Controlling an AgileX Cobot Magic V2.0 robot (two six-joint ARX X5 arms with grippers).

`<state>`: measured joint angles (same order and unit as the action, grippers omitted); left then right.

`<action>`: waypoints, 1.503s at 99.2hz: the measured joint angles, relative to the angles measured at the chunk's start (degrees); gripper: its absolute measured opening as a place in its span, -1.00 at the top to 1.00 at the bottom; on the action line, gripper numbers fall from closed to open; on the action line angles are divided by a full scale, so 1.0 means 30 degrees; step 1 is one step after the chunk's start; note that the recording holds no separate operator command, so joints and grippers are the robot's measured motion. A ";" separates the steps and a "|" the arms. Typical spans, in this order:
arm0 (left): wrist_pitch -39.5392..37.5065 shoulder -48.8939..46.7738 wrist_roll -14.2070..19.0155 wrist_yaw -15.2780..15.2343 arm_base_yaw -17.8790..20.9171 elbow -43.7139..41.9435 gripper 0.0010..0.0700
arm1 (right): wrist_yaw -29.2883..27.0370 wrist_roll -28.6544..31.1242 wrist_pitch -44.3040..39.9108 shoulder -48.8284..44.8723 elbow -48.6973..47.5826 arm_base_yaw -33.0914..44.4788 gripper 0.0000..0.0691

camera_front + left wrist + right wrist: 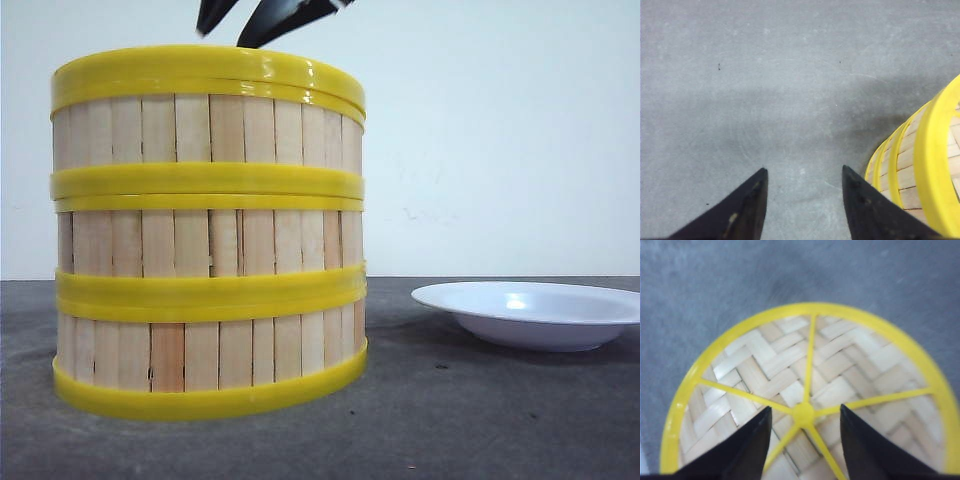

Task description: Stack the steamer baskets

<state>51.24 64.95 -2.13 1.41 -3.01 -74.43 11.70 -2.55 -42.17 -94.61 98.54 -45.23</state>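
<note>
Grey, matte surface (500, 420) runs back to a plain pale wall, and you have all three steamer baskets (208, 230) stacked on it in one column, yellow rims meeting between the slatted wooden walls. No brand, label or writing can be read on the baskets, the plate or the surface. Your white plate (530, 312) sits on the surface well apart from the stack, off to its right in the front view.

Your right gripper (803, 412) has its jaws spread wide with nothing between them, directly above the top basket; the yellow hub and spokes over the woven bamboo floor lie between the tips. Your left gripper (804, 175) also has its jaws wide apart and is holding nothing, above bare surface, with the stack just beside one jaw.
</note>
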 joint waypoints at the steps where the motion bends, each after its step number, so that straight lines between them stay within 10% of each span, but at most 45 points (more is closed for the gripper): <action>1: 0.0000 0.0000 0.0000 -0.0007 0.0000 0.0007 0.23 | -0.0044 0.0000 0.0015 0.0117 0.0000 0.0022 0.22; 41: 0.0350 -0.1326 0.0022 0.0007 0.0000 0.0007 0.23 | -0.3985 0.0000 -0.2455 0.7067 -0.1282 0.3220 0.21; 127: -0.1224 -0.6033 0.1013 0.1668 -0.0007 0.7104 0.23 | -0.1880 0.1938 -0.2747 1.7187 -1.6298 1.2699 0.20; 149: -0.1224 -0.6033 0.1013 0.1668 -0.0007 0.7104 0.23 | -0.1894 0.1996 -0.2754 1.7187 -1.6298 1.2699 -0.35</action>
<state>47.57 46.85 0.91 6.42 -3.03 -53.12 6.02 3.44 -50.43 -43.05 49.65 -7.14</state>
